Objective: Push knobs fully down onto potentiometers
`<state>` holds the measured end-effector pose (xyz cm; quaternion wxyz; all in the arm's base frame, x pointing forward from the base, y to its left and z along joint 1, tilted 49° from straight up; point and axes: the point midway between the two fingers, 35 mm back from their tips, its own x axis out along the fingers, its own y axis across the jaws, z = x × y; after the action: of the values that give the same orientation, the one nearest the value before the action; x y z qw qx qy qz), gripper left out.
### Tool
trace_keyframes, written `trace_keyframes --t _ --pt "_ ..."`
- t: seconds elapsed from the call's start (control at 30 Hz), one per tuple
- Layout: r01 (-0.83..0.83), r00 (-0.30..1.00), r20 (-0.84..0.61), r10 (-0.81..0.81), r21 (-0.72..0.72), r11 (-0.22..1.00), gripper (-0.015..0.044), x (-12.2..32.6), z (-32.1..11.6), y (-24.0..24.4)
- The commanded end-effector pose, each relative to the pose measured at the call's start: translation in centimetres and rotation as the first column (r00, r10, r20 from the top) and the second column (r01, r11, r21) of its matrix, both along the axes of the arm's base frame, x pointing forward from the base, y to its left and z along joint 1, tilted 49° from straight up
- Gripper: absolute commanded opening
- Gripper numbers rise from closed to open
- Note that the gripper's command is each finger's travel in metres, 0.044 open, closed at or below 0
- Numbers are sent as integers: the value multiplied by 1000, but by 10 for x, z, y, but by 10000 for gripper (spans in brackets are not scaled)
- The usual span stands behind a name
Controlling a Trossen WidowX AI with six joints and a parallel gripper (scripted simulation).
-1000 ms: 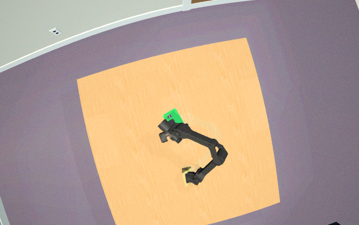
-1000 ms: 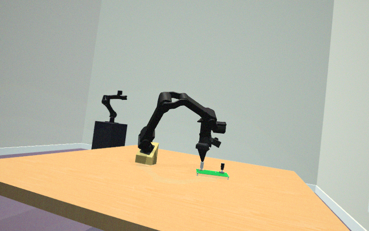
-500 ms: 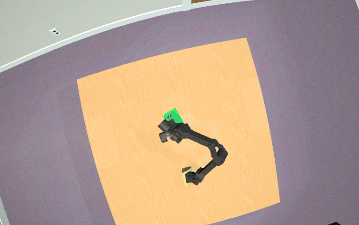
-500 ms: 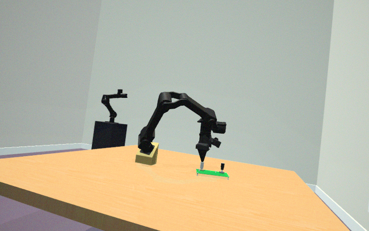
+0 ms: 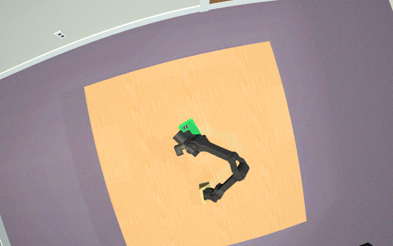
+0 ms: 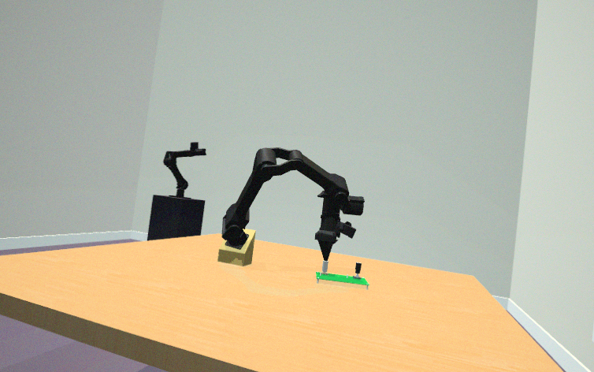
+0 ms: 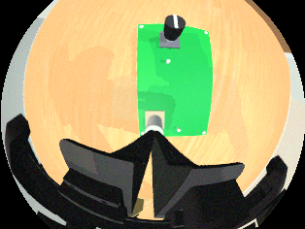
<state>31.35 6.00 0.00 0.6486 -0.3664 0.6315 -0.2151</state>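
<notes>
The green circuit board (image 5: 193, 127) (image 6: 339, 278) (image 7: 189, 87) stands on short legs on the table. A black knob with a white line (image 5: 185, 126) (image 6: 358, 267) (image 7: 173, 29) is over its grey potentiometer (image 7: 170, 43) at the board's far end; a narrow gap seems to show below it in the exterior view. A grey-silver knob (image 6: 324, 266) (image 7: 154, 121) stands upright on the potentiometer at the end near the arm. My gripper (image 6: 325, 259) (image 7: 154, 133) is shut and empty, its joined tips right at the top of the silver knob. Whether that knob sits against its potentiometer I cannot tell.
The arm's base stands on a yellowish block (image 5: 201, 195) (image 6: 234, 257) on the wooden table (image 5: 130, 115) (image 6: 175, 280). A small white peg (image 7: 168, 61) stands on the board between the knobs. Another arm (image 6: 177, 171) stands on a dark pedestal (image 6: 175, 219) beyond the table.
</notes>
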Motion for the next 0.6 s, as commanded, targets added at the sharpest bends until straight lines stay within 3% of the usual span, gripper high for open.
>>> trace_keyframes --t 0.0,0.47,0.57 --pt "13 1000 2 -13 0 1000 0 2 0 -2" --pt "13 1000 1 -13 1 1000 0 -1 14 14" --pt "11 1000 -6 -11 -5 1000 79 -1 11 9"
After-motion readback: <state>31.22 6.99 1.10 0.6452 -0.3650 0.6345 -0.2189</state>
